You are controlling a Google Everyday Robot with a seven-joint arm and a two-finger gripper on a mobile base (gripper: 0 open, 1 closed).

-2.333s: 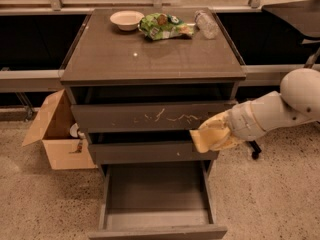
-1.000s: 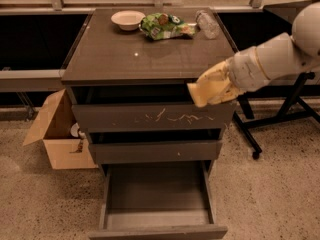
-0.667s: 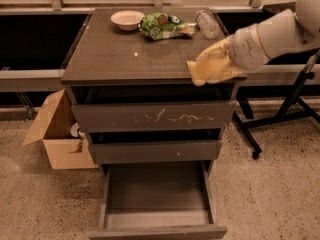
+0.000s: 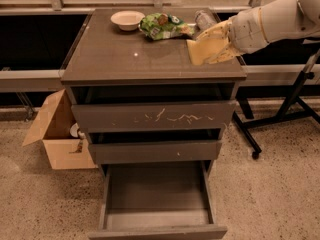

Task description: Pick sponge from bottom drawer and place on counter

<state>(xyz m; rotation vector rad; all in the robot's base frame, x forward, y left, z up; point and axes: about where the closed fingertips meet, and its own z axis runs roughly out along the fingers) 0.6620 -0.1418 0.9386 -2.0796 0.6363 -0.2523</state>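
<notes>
Camera view is showing the gripper [image 4: 216, 43], clamped on the sponge [image 4: 200, 53], now reaching over the right edge of the counter [image 4: 125, 54] in the upper right of the frame, after rising from beside the drawer fronts. The bottom drawer [image 4: 157, 189] is standing open and empty below, so probably only lowering and releasing is remaining.

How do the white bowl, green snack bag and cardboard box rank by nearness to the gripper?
Gripper, holding the sponge above the counter, right side:
1. Green snack bag, just left.
2. White bowl, back left.
3. Cardboard box, floor, far left.
</notes>
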